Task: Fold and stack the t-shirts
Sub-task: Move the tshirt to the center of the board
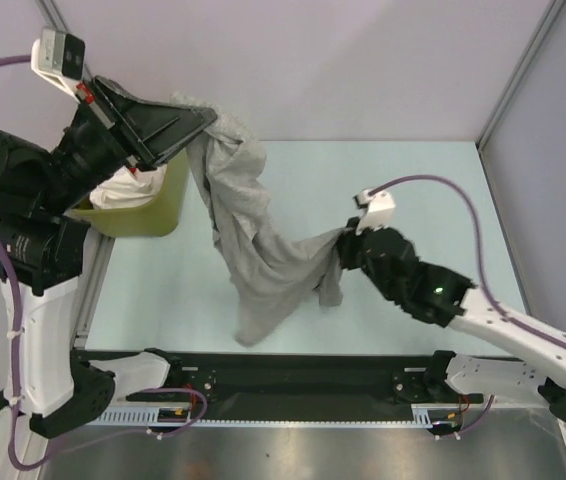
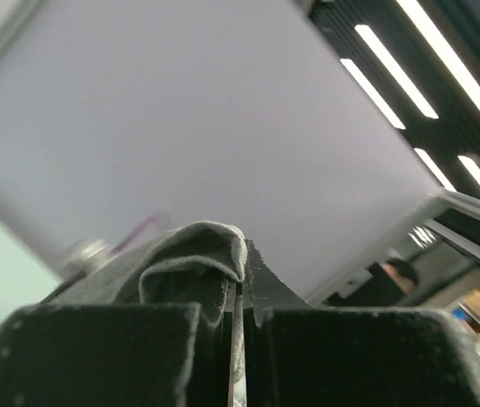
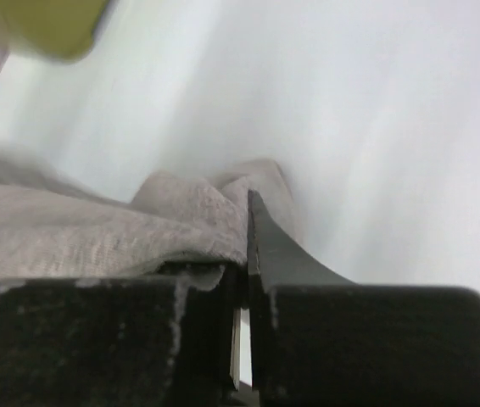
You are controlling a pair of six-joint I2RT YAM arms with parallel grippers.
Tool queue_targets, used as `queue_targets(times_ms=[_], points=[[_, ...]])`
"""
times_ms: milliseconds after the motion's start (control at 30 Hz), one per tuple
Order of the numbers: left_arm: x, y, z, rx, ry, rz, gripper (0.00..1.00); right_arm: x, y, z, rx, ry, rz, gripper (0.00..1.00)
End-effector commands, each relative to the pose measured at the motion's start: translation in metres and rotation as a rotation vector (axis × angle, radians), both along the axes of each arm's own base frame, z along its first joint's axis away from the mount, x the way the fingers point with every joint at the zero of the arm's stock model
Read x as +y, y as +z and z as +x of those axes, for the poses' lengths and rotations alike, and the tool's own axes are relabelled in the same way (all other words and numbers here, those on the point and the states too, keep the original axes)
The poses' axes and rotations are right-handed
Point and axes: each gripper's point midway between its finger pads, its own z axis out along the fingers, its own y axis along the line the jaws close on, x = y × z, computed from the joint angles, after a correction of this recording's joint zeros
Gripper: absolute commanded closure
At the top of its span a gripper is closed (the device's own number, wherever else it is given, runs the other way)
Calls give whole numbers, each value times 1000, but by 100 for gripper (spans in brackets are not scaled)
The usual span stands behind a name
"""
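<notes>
Nearest, along the bottom of the top view, sit the two arm bases and the black rail. Just beyond them, at lower centre, the loose tail of the grey t-shirt [image 1: 253, 250] droops to the counter [image 1: 403, 180] and seems to rest on it.

A little further back, at centre right, the right claw [image 1: 346, 248] is held well above the counter. In its wrist view its jaws are closed to a thin slit, with a fold of grey cloth pinched between them.

From there the shirt runs as a twisted rope up and across to the upper left of the frame. There the left claw [image 1: 203, 125] is lifted high, and it too is clamped tight on a bunched edge, as its own wrist view shows.

So the shirt's long axis lies on a diagonal from upper left to centre right. It is gathered rather than spread, and each arm holds one end.

Laying it flat looks likely to depend on bringing both ends down and pulling the two ends apart.

The olive-green bin [image 1: 163, 205] stands right under the left arm's wrist, at the left edge of the counter, with white cloth [image 1: 118, 190] inside. It is the one thing in the way of a straight descent. The rest of the counter, toward the far wall, is bare.
</notes>
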Motion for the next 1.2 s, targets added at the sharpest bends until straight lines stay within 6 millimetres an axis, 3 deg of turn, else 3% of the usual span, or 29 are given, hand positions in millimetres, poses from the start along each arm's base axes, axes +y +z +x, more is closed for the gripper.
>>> queue_targets(times_ms=[0, 33, 100, 133, 200, 233, 300, 333, 367, 400, 433, 467, 500, 533, 567, 633, 700, 767, 800, 833, 867, 900, 933, 967, 1000, 1100, 1167], points=[[12, -55, 18, 99, 125, 138, 100, -86, 88, -17, -83, -126, -61, 100], [11, -84, 35, 144, 160, 193, 100, -102, 84, -26, -46, -118, -122, 100], [21, -121, 51, 232, 259, 246, 100, -117, 117, -38, -55, -101, -68, 100], [25, -155, 57, 275, 297, 300, 100, -123, 118, -44, -36, -91, -81, 100], [38, -194, 67, 350, 393, 344, 100, -126, 124, -45, -22, -87, -59, 100], [44, -232, 67, 387, 425, 394, 100, -122, 128, -42, -20, -83, -61, 100], [59, -275, 74, 447, 518, 461, 100, -116, 123, -24, -9, -86, -100, 100], [62, -315, 76, 508, 531, 517, 100, -105, 107, -5, 36, -82, -148, 100], [69, -327, 70, 496, 557, 538, 100, -93, 99, 4, 74, -26, -141, 100], [81, -346, 74, 516, 621, 582, 100, -106, 95, 32, 85, -96, -119, 100], [88, -373, 74, 574, 650, 633, 100, -105, 83, 50, 120, -91, -111, 100], [95, -390, 74, 614, 678, 681, 100, -90, 55, 71, 207, -30, -97, 100], [103, -400, 79, 617, 715, 725, 100, -107, 47, 103, 219, -102, -79, 100], [106, -413, 82, 643, 730, 759, 100, -106, 39, 118, 243, -102, -66, 100], [107, -425, 89, 664, 731, 798, 100, -103, 18, 147, 293, -115, -87, 100], [116, -447, 102, 689, 771, 883, 100, -109, 5, 180, 302, -144, -127, 100], [120, -472, 112, 772, 765, 962, 100, -109, -29, 222, 378, -165, -160, 100], [128, -488, 117, 816, 782, 1043, 100, -122, -59, 248, 455, -191, -157, 100], [131, -502, 121, 850, 770, 1105, 99, -129, -91, 263, 542, -218, -178, 100], [133, -502, 126, 845, 780, 1126, 97, -143, -102, 271, 579, -249, -175, 100], [145, -507, 126, 866, 824, 1181, 79, -149, -112, 275, 618, -263, -170, 100], [150, -509, 127, 858, 831, 1219, 70, -156, -131, 279, 694, -292, -180, 98], [154, -510, 131, 858, 844, 1255, 61, -162, -134, 280, 719, -314, -188, 93], [162, -512, 129, 870, 863, 1299, 49, -181, -139, 282, 743, -378, -217, 85], [165, -511, 129, 856, 860, 1326, 46, -188, -141, 276, 784, -409, -225, 64], [166, -509, 127, 827, 850, 1342, 37, -203, -133, 266, 790, -466, -276, 35], [163, -507, 125, 801, 830, 1332, 33, -213, -128, 244, 806, -503, -336, 26]])
